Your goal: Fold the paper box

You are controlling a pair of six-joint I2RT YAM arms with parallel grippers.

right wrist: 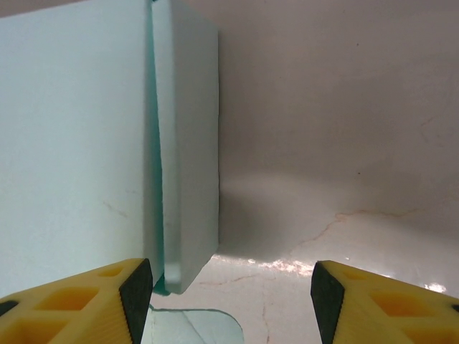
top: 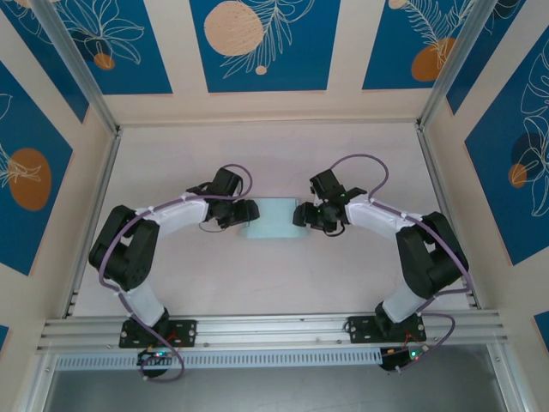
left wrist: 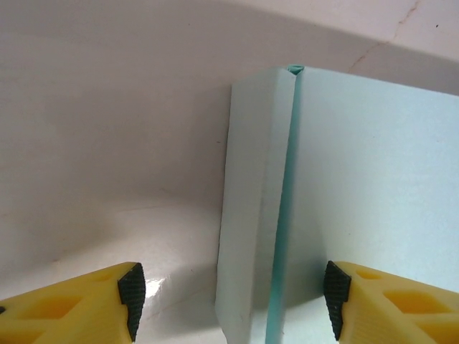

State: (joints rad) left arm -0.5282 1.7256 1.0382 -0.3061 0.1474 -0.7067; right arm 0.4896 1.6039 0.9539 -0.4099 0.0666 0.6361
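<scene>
The paper box [right wrist: 72,143] fills the frame from 9 to 12 o'clock: a broad pale-blue face, with a narrower side panel [right wrist: 190,143] standing upright along its right edge. A darker seam separates the two. The right gripper [right wrist: 228,301] sits at 6 o'clock with its jaws apart; its yellow fingers carry black pads [right wrist: 136,297] at 7 and 5 o'clock. The panel's lower corner lies between them, just beside the 7 o'clock pad. A rounded tab [right wrist: 193,326] lies flat below. The table [right wrist: 344,143] is pale and glossy, with faint hairline cracks.
</scene>
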